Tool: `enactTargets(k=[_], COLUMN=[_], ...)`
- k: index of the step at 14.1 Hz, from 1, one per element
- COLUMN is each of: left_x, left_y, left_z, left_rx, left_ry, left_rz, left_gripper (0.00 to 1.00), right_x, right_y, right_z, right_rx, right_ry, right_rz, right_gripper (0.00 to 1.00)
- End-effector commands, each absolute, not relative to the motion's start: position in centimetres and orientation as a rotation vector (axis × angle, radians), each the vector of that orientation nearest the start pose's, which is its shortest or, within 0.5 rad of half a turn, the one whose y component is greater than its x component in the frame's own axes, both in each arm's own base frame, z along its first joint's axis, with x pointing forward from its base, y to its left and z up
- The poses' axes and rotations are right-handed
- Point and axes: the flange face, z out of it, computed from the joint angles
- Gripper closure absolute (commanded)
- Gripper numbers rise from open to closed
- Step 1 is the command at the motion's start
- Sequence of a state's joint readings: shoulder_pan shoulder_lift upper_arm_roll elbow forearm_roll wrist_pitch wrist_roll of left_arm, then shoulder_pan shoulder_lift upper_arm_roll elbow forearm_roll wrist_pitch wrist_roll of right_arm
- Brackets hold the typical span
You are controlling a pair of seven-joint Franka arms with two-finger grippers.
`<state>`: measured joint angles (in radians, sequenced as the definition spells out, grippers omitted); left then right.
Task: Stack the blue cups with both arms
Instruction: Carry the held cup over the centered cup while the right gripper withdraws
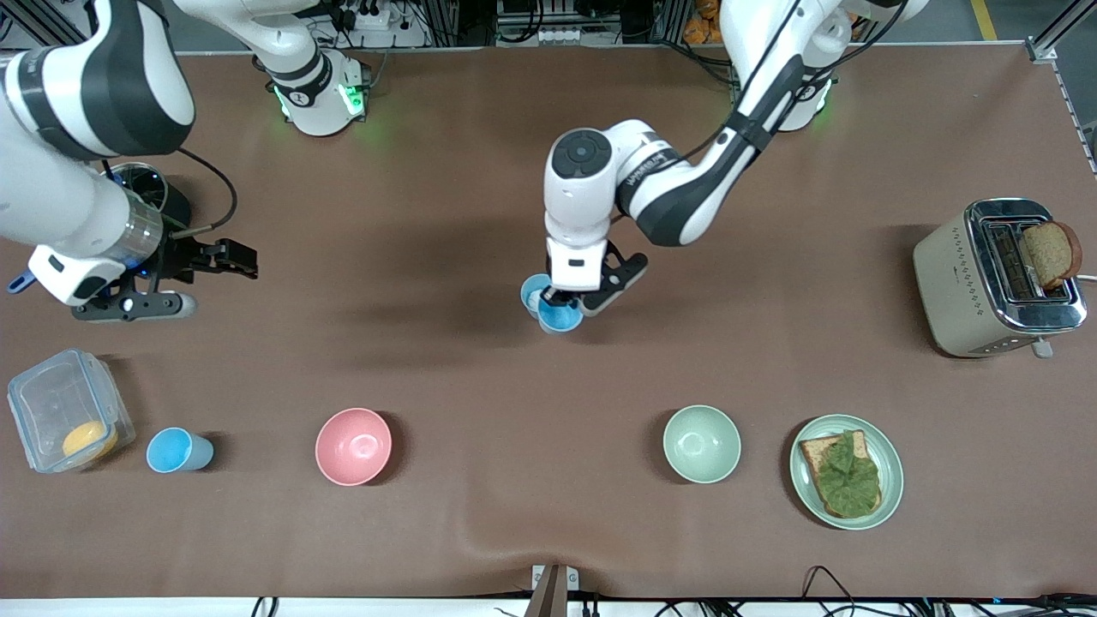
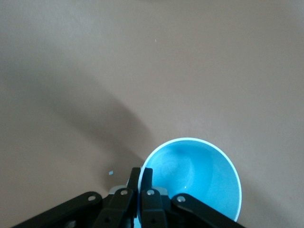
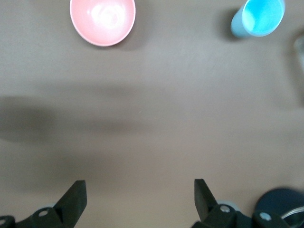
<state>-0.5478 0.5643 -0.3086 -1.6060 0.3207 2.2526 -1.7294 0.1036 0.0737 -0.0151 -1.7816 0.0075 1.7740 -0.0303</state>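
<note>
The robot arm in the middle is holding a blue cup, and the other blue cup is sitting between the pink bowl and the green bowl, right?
Not quite. The left gripper does hold a blue cup, jaws shut on its rim, but the front view shows the other blue cup between the clear container and the pink bowl, not between the bowls.

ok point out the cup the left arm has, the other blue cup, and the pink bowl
held cup (image 2: 199,178), left wrist view, on its inside wall
free cup (image 1: 177,450), front view, on its open mouth
pink bowl (image 1: 353,446), front view, on its inside
</note>
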Motion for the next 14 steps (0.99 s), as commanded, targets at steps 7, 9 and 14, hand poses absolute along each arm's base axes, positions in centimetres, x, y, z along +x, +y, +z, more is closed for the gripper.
enactTargets(k=[7, 9, 14], left_x=[45.8, 45.9, 44.7], left_y=[-52.4, -52.4, -53.0], left_z=[31.9, 31.8, 31.3], left_rx=[-2.899, -2.89, -2.845], left_ry=[-1.278, -1.293, -1.352], left_rz=[-0.197, -0.195, -0.187], left_gripper=[1.0, 1.0, 1.0], right_x=[55.5, 56.3, 57.3], right_y=[-4.8, -5.6, -6.0], right_z=[54.2, 55.5, 56.8], right_rx=[-3.092, -3.113, -3.105], right_ry=[-0.263, -0.26, -0.24], right_rz=[-0.01, -0.07, -0.091], right_gripper=[0.0, 0.0, 0.0])
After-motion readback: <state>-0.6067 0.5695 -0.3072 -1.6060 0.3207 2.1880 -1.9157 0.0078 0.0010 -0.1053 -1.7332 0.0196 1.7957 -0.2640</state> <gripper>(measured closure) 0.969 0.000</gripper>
